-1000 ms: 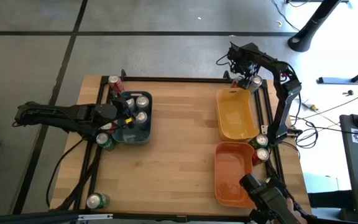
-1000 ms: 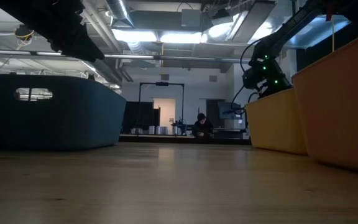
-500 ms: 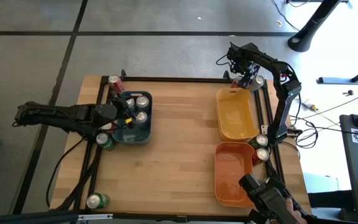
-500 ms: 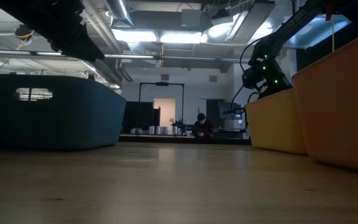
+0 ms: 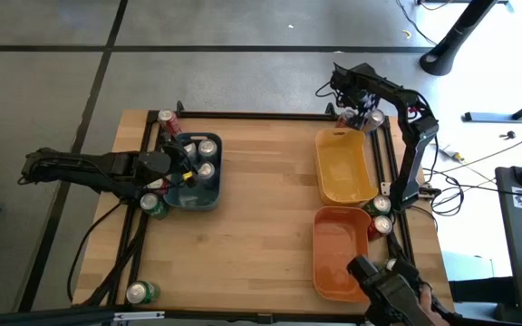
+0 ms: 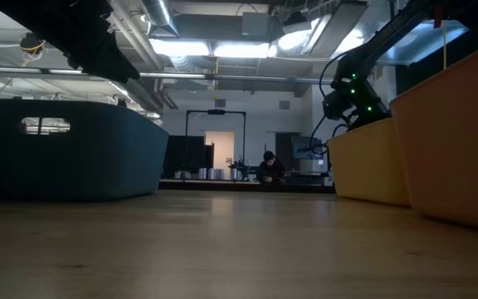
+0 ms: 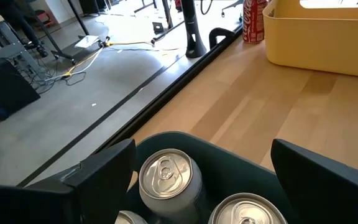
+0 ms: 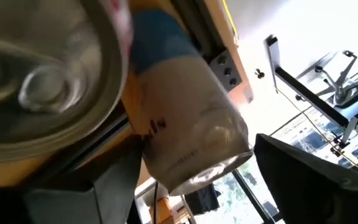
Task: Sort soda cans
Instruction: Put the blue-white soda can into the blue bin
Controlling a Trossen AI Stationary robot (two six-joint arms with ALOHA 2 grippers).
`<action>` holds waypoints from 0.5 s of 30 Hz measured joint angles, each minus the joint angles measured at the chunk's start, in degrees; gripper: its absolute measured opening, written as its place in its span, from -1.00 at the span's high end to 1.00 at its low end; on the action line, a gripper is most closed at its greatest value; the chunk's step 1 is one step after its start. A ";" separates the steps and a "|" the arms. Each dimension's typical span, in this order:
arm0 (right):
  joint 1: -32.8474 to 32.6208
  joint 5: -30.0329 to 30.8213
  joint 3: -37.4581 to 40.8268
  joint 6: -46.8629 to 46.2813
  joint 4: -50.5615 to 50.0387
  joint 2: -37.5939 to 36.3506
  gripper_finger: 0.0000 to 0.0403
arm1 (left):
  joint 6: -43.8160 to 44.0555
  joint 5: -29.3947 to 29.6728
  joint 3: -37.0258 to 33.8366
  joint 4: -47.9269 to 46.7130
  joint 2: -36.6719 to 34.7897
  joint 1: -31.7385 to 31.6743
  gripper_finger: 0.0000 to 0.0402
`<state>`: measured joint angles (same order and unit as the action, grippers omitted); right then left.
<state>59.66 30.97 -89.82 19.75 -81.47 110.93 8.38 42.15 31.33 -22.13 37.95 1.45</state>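
Note:
My right gripper (image 5: 361, 110) hangs at the table's far right corner, behind the yellow bin (image 5: 343, 167), its fingers apart. A silver soda can (image 8: 191, 130) lies tilted between them, and a red-rimmed can top (image 8: 36, 81) shows close beside it. In the high view that silver can's top (image 5: 374, 116) shows by the black rail. My left gripper (image 7: 197, 174) is open above the blue-grey bin (image 5: 193, 181), which holds several silver cans (image 7: 166, 177). A red can (image 7: 253, 18) stands at the yellow bin's far end. My right gripper has one finger (image 8: 104, 183) close against the tilted silver can's side (image 8: 160, 155); I cannot tell whether it touches. The other finger (image 8: 309, 168) stands clear of the can, with light showing between.
An orange bin (image 5: 338, 252) sits near the right front. Cans stand on the right rail (image 5: 381, 215). A red can (image 5: 166, 119) and a green can (image 5: 152, 204) flank the blue-grey bin. Another green can (image 5: 140, 292) is at the near left corner. Bare wood lies between the bins.

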 joint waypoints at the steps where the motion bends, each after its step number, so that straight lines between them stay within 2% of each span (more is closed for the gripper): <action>1: 0.00 -0.15 0.00 0.00 -0.06 0.00 -0.60 | 0.00 0.00 0.00 0.00 0.00 0.00 -0.81; 10: 0.00 -0.96 -0.03 -0.28 -0.42 -0.07 -0.70 | 0.00 0.00 0.00 0.00 0.00 0.00 -0.81; 15: 0.56 -3.70 -0.18 -0.09 2.31 0.36 -0.70 | 0.10 0.00 0.00 -0.14 0.01 0.00 -0.81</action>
<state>60.22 27.28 -90.00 19.66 -79.16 111.30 8.48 42.15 31.33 -22.27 37.96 1.45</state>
